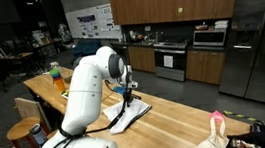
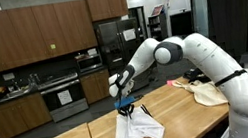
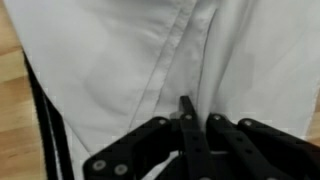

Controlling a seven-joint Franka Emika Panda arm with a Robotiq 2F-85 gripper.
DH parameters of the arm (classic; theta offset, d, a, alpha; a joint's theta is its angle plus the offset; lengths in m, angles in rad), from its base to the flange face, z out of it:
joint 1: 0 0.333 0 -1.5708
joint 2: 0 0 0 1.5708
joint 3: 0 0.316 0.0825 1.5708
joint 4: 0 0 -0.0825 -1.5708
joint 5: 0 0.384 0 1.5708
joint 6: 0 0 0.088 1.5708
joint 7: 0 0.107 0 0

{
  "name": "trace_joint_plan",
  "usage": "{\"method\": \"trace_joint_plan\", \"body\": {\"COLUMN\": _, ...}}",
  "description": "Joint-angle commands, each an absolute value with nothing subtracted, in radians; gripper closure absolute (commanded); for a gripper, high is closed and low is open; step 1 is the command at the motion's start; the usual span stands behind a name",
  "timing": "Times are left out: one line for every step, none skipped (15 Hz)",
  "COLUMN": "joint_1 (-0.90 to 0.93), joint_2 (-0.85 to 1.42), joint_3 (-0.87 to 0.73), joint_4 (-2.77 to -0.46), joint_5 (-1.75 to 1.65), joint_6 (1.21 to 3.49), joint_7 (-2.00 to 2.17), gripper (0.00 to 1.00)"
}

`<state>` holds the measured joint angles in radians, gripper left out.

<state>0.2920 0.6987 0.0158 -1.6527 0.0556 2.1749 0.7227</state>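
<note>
White cloth (image 3: 120, 60) with dark stripes (image 3: 35, 110) along one edge, spread loosely on the wooden counter (image 1: 183, 119), near the counter's middle in both exterior views (image 2: 137, 128). A raised seam or fold down its length, plain in the wrist view.

Right on that seam: the gripper (image 3: 185, 105), pointed straight down from above (image 2: 125, 106), jaws drawn together to a narrow point. Probably a thin ridge of fabric pinched between the fingertips, though too blurred in the wrist view to be sure how much is caught. Cloth not yet off the surface; edges flat on the wood.

Step in hand, as judged from this: the pinch itself, made at the fold. Next move, if a lift: calls for a slow, straight rise with the grip kept firm, since thin cloth slips easily from a shallow pinch and the free ends will drag across the counter.

Further out: a beige bag (image 2: 207, 91) near the counter's end, well apart from the cloth; a green bottle (image 1: 55, 70) at the far end; a round stool (image 1: 23, 129) beside the counter; dark kitchen cabinets and a steel fridge (image 1: 253, 30) behind.
</note>
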Motion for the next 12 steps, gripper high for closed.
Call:
{"method": "trace_joint_plan", "body": {"joint_1": 0.3, "joint_2": 0.734, "joint_3": -0.005, "joint_4": -1.487, "joint_5": 0.006, "joint_6": 2.032, "joint_7": 0.726, "gripper": 0.98}}
{"method": "trace_joint_plan", "body": {"joint_1": 0.301, "joint_2": 0.745, "joint_3": -0.007, "joint_4": -1.436, "joint_5": -0.005, "joint_6": 2.003, "joint_7": 0.728, "gripper": 0.98}}
{"method": "trace_joint_plan", "body": {"joint_1": 0.303, "joint_2": 0.761, "joint_3": -0.006, "joint_4": -1.385, "joint_5": -0.019, "joint_6": 1.98, "joint_7": 0.717, "gripper": 0.98}}
{"method": "trace_joint_plan", "body": {"joint_1": 0.307, "joint_2": 0.787, "joint_3": -0.005, "joint_4": -1.324, "joint_5": -0.035, "joint_6": 1.956, "joint_7": 0.71, "gripper": 0.98}}
{"method": "trace_joint_plan", "body": {"joint_1": 0.305, "joint_2": 0.815, "joint_3": 0.004, "joint_4": -1.262, "joint_5": -0.039, "joint_6": 1.939, "joint_7": 0.689, "gripper": 0.98}}
{"method": "trace_joint_plan", "body": {"joint_1": 0.304, "joint_2": 0.845, "joint_3": 0.015, "joint_4": -1.202, "joint_5": -0.039, "joint_6": 1.923, "joint_7": 0.661, "gripper": 0.98}}
{"method": "trace_joint_plan", "body": {"joint_1": 0.305, "joint_2": 0.876, "joint_3": 0.032, "joint_4": -1.148, "joint_5": -0.03, "joint_6": 1.914, "joint_7": 0.617, "gripper": 0.98}}
{"method": "trace_joint_plan", "body": {"joint_1": 0.309, "joint_2": 0.908, "joint_3": 0.048, "joint_4": -1.096, "joint_5": -0.025, "joint_6": 1.906, "joint_7": 0.565, "gripper": 0.98}}
{"method": "trace_joint_plan", "body": {"joint_1": 0.323, "joint_2": 0.941, "joint_3": 0.06, "joint_4": -1.045, "joint_5": -0.025, "joint_6": 1.893, "joint_7": 0.526, "gripper": 0.98}}
{"method": "trace_joint_plan", "body": {"joint_1": 0.336, "joint_2": 0.972, "joint_3": 0.067, "joint_4": -0.994, "joint_5": -0.028, "joint_6": 1.879, "joint_7": 0.486, "gripper": 0.98}}
{"method": "trace_joint_plan", "body": {"joint_1": 0.352, "joint_2": 1.0, "joint_3": 0.075, "joint_4": -0.947, "joint_5": -0.03, "joint_6": 1.866, "joint_7": 0.449, "gripper": 0.98}}
{"method": "trace_joint_plan", "body": {"joint_1": 0.367, "joint_2": 1.027, "joint_3": 0.081, "joint_4": -0.899, "joint_5": -0.032, "joint_6": 1.849, "joint_7": 0.411, "gripper": 0.98}}
